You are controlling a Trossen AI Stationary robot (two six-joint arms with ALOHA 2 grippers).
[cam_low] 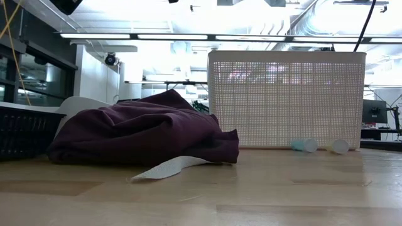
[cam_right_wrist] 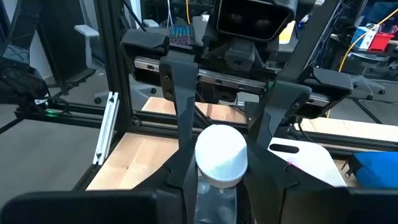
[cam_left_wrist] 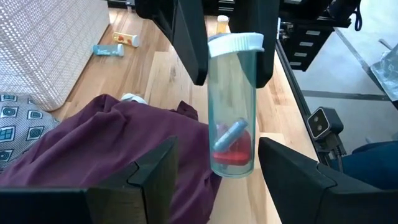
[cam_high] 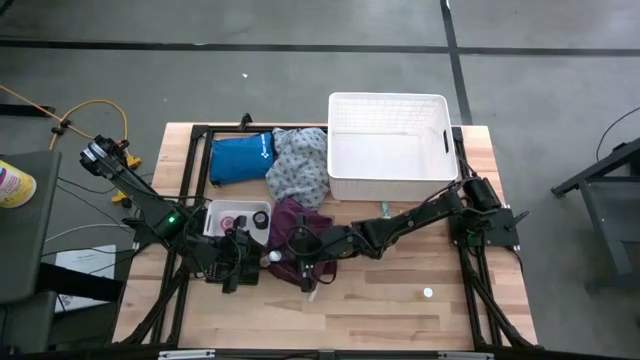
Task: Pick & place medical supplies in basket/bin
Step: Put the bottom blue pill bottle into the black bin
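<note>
Vial passing between the two arms over the maroon cloth

The right gripper [cam_left_wrist: 230, 59] is clamping its fingers on a capped vial [cam_left_wrist: 231, 106] above the maroon cloth [cam_high: 300, 232], while the left gripper [cam_left_wrist: 214, 171] is waiting with fingers apart around it, beside the small white tray [cam_high: 215, 213].

Bright overhead ceiling lights [cam_low: 188, 36] glare in low view; foreground table [cam_low: 251, 194] blurred.

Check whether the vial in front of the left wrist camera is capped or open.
Capped. A white ribbed cap sits squarely on top of the clear vial, with no gap showing; the right wrist view shows the same cap from above.
</note>
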